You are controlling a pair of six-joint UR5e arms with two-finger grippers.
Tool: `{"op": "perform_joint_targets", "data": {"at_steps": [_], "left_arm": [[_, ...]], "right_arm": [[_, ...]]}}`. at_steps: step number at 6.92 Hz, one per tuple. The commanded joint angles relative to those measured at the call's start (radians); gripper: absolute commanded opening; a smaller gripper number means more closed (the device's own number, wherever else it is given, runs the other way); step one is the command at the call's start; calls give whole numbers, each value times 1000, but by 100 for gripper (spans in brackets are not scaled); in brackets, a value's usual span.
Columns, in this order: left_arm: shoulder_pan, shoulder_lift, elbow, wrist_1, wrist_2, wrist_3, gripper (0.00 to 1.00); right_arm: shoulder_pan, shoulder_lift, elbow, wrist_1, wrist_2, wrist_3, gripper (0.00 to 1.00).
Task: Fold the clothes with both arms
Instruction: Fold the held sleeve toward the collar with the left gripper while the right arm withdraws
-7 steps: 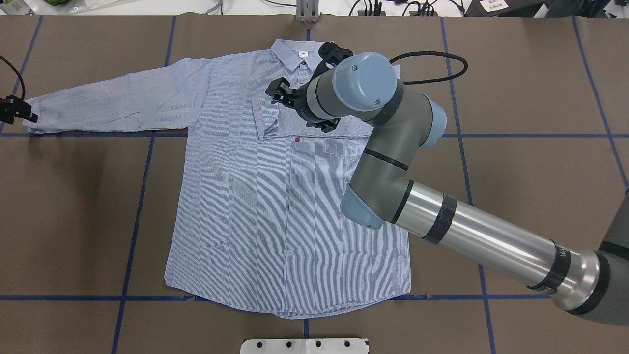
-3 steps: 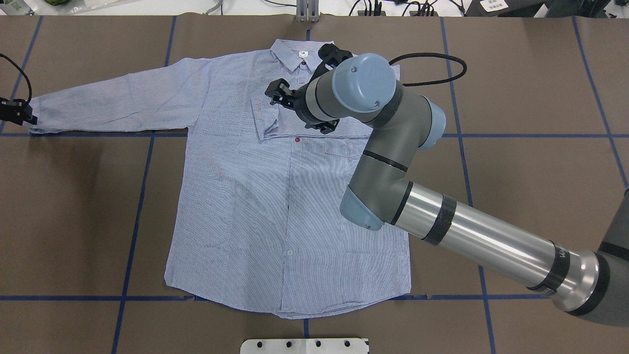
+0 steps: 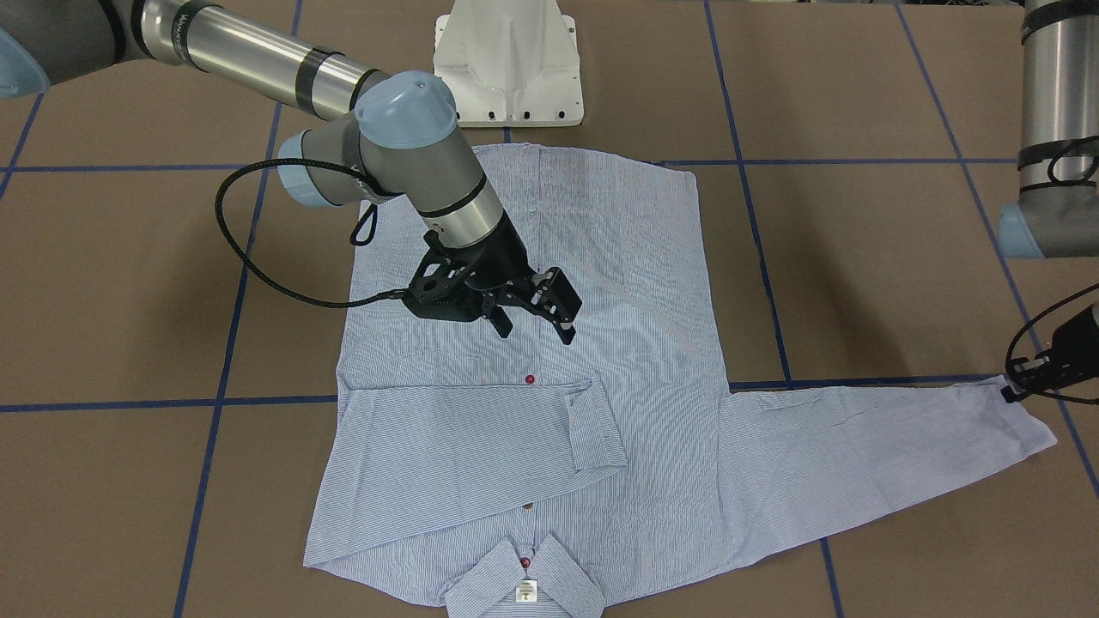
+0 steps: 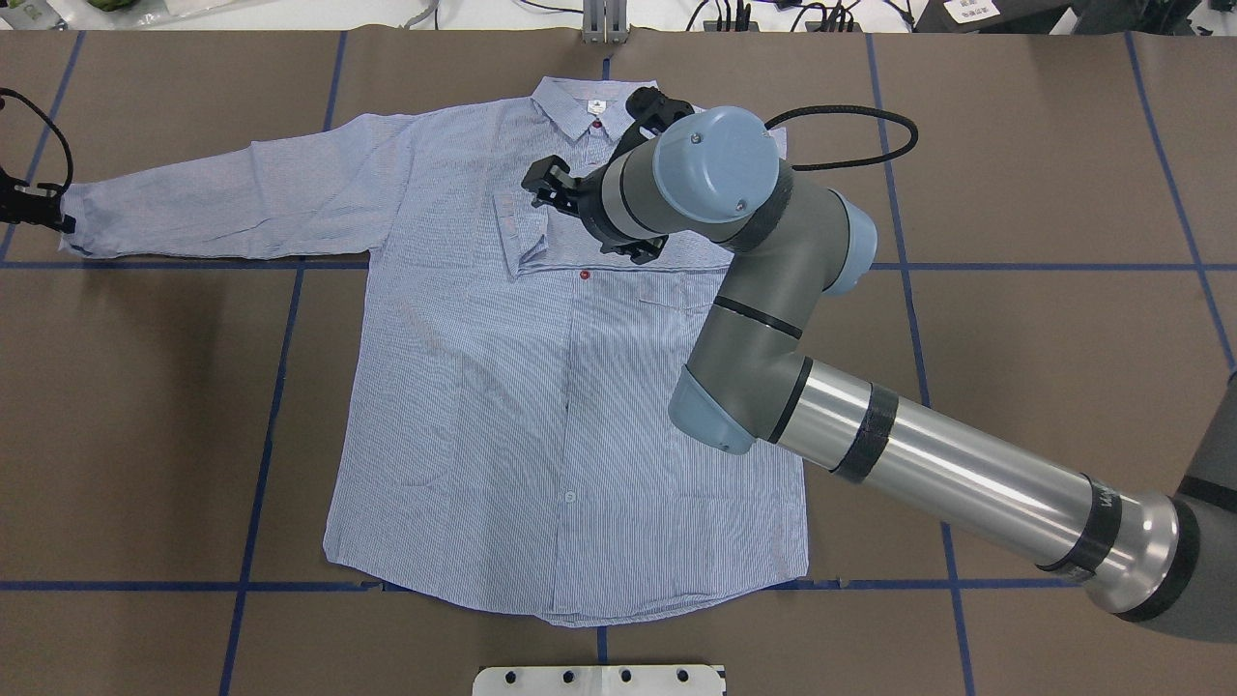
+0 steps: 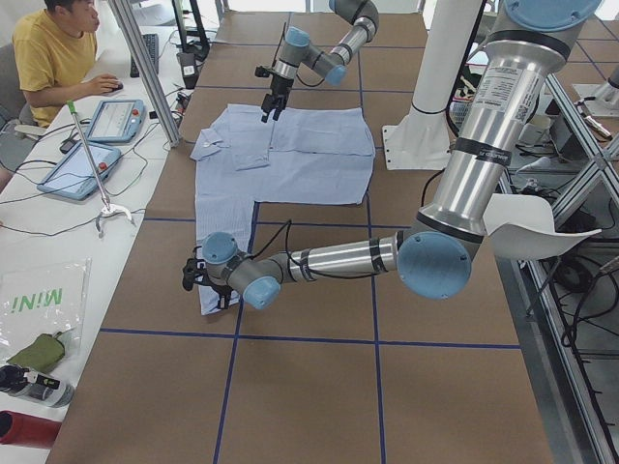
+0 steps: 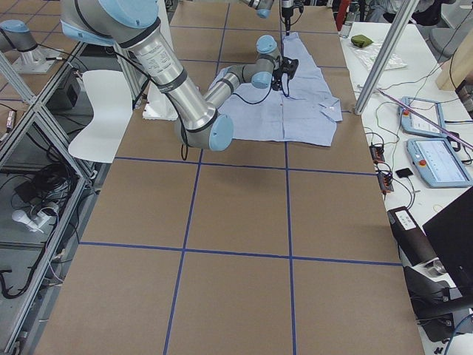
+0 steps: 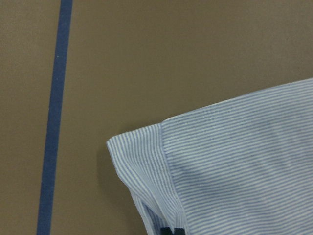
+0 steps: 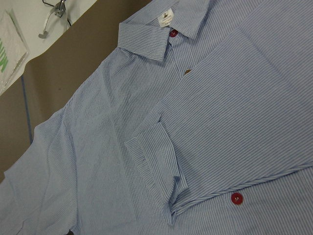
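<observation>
The striped shirt [image 4: 503, 406] lies flat and front up on the brown table, collar at the far side. One sleeve is folded across the chest, its cuff [image 3: 592, 421] near a red button. The other sleeve [image 4: 242, 193] stretches out to the overhead view's left. My left gripper [image 4: 34, 208] is shut on that sleeve's cuff [image 7: 161, 171] at the table's end; it also shows in the front view [image 3: 1026, 382]. My right gripper [image 3: 534, 324] is open and empty, hovering above the chest beside the folded cuff. The right wrist view shows the collar [image 8: 161, 34] and the folded cuff below.
The white pedestal base [image 3: 506, 60] stands at the robot's edge, close to the shirt hem. Blue tape lines [image 4: 261, 435] cross the table. An operator [image 5: 48, 58] sits with tablets [image 5: 116, 118] at a side table beyond the collar.
My left gripper has just closed on the sleeve cuff. The right arm has barely moved and stays open above the chest.
</observation>
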Motion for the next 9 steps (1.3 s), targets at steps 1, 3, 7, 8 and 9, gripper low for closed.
{"op": "perform_joint_targets", "data": {"at_steps": [1, 3, 7, 8, 9], "left_arm": [[0, -70, -110, 92, -10, -107, 0], [43, -153, -208, 111, -13, -380, 0], [328, -465, -278, 210, 103, -937, 0], [376, -535, -272, 238, 131, -997, 0], [437, -601, -259, 239, 183, -1066, 0]], "right_arm": [[8, -75, 66, -3, 10, -19, 100], [51, -224, 194, -13, 44, -124, 100], [224, -422, 303, -12, 202, -250, 100], [235, -443, 304, -10, 204, -252, 100], [238, -456, 306, -9, 204, -252, 100]]}}
